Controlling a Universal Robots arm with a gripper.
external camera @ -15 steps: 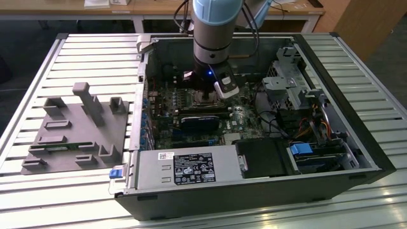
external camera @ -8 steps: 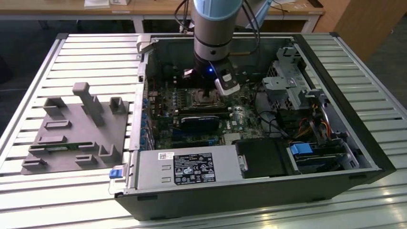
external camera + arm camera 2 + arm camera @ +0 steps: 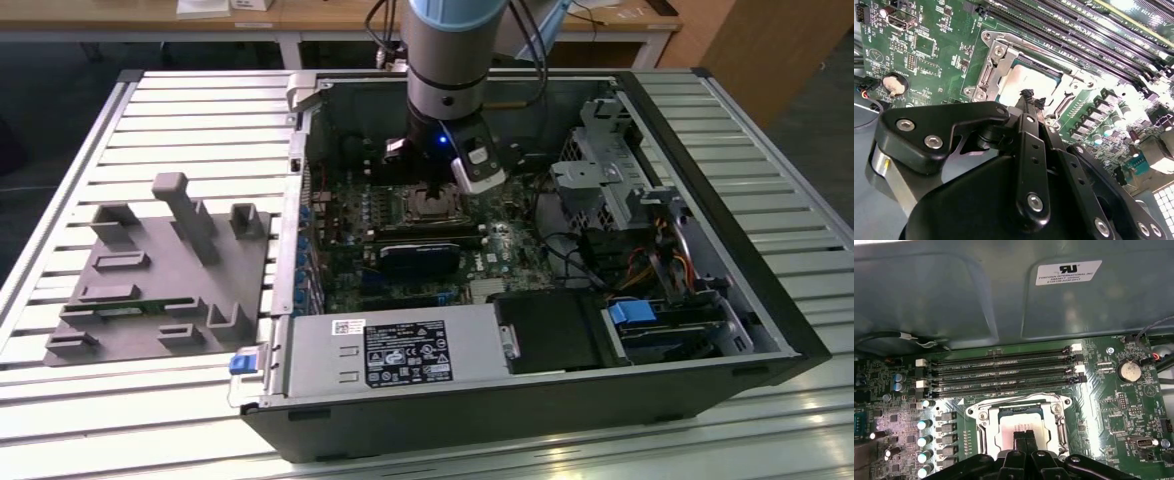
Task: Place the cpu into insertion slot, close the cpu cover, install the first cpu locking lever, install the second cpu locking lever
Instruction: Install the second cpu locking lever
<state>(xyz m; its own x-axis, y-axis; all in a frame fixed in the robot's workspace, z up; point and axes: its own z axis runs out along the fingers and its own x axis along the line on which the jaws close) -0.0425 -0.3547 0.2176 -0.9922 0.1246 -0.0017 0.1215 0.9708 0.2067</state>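
Slatted metal worktop (image 3: 160, 110) carries an open computer case (image 3: 747, 300). Black fingers (image 3: 1024, 436), pressed together, touch the flat silver cpu (image 3: 1009, 432) seated in the framed insertion slot (image 3: 979, 432); memory slots (image 3: 1004, 372) lie beyond.

The case (image 3: 747, 330) lies open on the counter (image 3: 200, 120). The slot (image 3: 434, 205) sits mid-board, with the cpu (image 3: 1016, 432) in it. The claw (image 3: 1025, 439) hangs just over the cpu. The memory slots (image 3: 1004, 371) run beside the slot. The power supply (image 3: 387, 352) lies at the case's near wall.

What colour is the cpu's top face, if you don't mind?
Pale silver-grey on the cpu, clearest in the first wrist view.
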